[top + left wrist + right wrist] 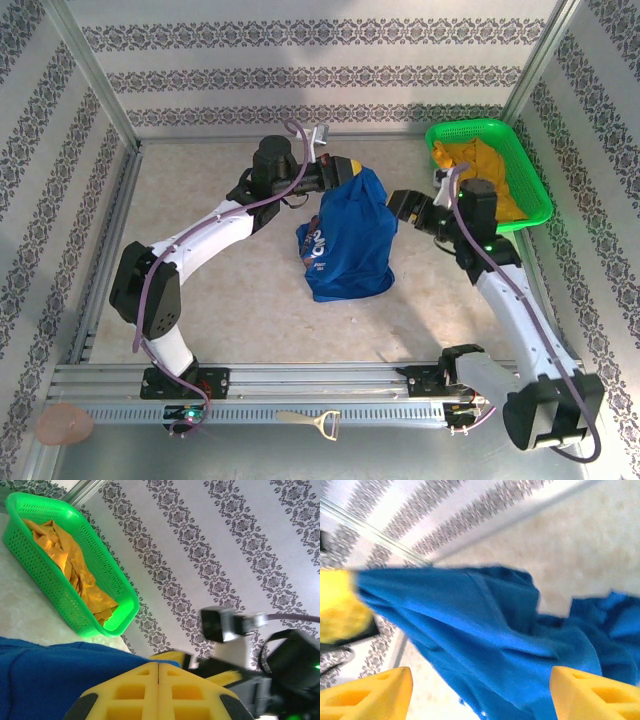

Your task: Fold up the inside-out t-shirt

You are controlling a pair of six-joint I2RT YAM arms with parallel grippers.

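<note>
— Blue cloth is seen near the middle of the table (200, 180). Is that where the t-shirt (348, 245) is found?

— It is. The t-shirt is bunched up, its top edge is raised off the surface, and its lower part is spread on the pale tabletop. White print is shown on the folds at its left side.

— By what is the top edge held up?

— It is clamped by the left gripper (345, 170), which is reached in from the left. In the left wrist view the yellow fingers (150, 672) are pressed flat together, and blue cloth is seen bunched just beside them on the left.

— And how is the right gripper (405, 207) set?

— Its jaws are parted wide, and nothing is gripped between them. In the right wrist view one yellow fingertip (370, 695) is seen at each lower corner, and the t-shirt (480, 625) is draped across the space beyond the gap. From above, the gripper is placed just beside the right edge of the hanging cloth. Whether that cloth is touched cannot be told.

— What else is laid out?

— A green basket (535, 175) is set in the far right corner, to the right of the t-shirt, and a mustard-yellow garment (495, 165) is heaped inside it. The right arm is passed in front of the basket's near end. A small pale tool (312, 422) is laid on the metal strip before the arm bases.
</note>
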